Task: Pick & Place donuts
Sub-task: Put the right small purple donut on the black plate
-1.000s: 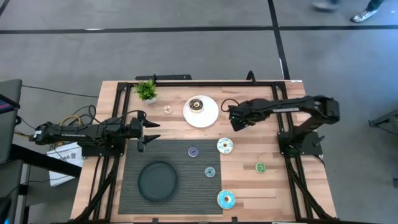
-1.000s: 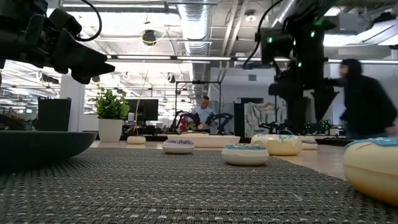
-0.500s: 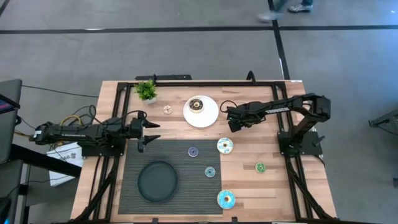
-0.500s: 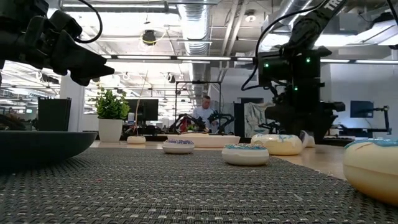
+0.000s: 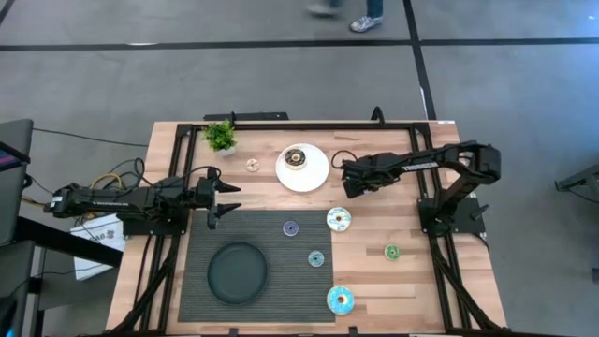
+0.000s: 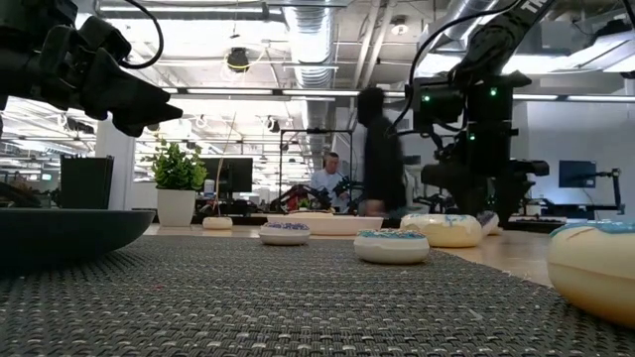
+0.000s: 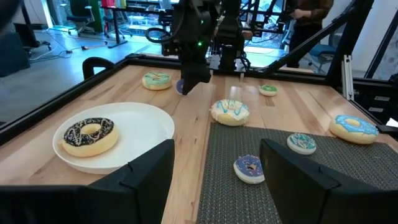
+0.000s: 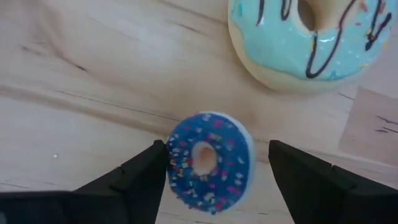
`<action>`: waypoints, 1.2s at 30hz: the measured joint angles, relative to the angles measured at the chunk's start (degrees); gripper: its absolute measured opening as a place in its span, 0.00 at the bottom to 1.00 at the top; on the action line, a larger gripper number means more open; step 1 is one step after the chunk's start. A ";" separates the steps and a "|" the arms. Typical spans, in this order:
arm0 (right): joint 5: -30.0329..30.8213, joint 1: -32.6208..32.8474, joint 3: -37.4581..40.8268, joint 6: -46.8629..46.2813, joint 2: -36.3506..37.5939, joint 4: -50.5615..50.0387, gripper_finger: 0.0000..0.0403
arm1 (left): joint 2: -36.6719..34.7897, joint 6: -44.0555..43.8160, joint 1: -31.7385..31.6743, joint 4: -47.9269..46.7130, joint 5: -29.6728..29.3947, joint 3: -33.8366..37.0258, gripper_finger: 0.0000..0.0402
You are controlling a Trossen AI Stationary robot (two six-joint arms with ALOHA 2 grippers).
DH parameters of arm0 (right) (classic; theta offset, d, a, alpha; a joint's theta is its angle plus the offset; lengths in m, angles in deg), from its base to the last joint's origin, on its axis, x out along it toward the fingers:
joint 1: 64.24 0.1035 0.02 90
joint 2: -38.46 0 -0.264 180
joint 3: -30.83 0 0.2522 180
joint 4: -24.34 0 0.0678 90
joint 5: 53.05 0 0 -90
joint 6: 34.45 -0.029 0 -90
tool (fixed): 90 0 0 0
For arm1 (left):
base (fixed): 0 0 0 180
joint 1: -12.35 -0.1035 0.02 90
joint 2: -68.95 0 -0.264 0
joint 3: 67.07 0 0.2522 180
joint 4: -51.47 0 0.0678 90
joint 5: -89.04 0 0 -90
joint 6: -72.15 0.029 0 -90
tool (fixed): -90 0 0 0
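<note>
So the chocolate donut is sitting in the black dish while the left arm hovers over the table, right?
Not quite: the chocolate donut sits on the white plate, as the high view shows. The black dish holds nothing. The rest stands: the left arm hovers over the table.
</note>
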 joint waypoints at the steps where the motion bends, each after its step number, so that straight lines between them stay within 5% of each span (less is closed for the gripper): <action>1: 0.00 0.00 0.00 -0.02 0.22 -0.05 0.65 | 0.00 0.00 0.01 0.01 -0.01 0.00 0.57; 14: -2.98 0.37 0.00 -0.46 0.49 0.08 0.49 | 0.00 -0.27 0.00 0.09 -0.04 0.00 0.57; 36: -2.12 0.80 -0.51 0.02 -4.82 -0.31 0.76 | 0.00 -0.42 0.01 0.05 -0.05 0.00 0.57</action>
